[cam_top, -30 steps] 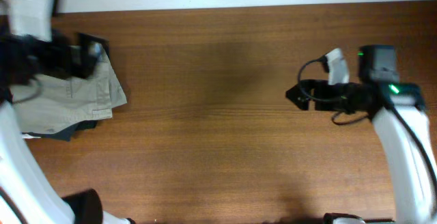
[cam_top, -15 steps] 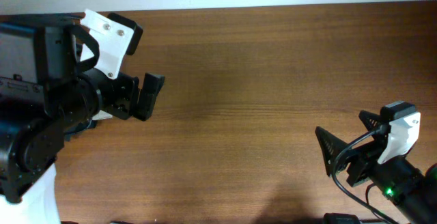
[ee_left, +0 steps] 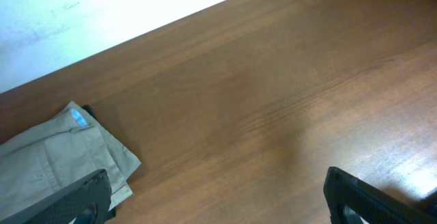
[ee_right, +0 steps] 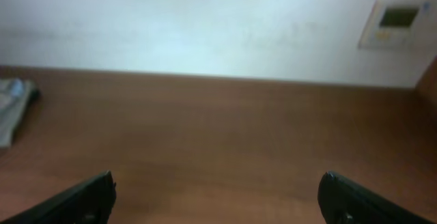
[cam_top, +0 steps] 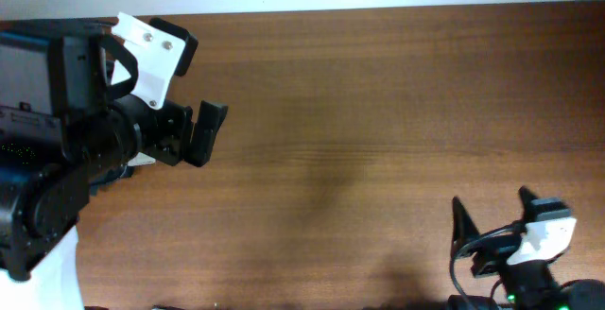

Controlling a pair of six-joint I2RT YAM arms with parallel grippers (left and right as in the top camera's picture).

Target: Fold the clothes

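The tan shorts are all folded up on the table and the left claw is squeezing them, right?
Not quite. The tan shorts are folded up on the table, but the left gripper isn't squeezing them. Its fingers are spread wide with nothing between them, and the shorts lie off to the side. The left wrist view shows it.

Brown wooden table (cam_top: 378,111); blurred wall panel (ee_right: 390,23), perhaps a thermostat.

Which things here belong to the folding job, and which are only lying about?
Job:
- khaki shorts, lying folded
- left gripper and right gripper, both open and empty

Not the job:
- wall panel
- table
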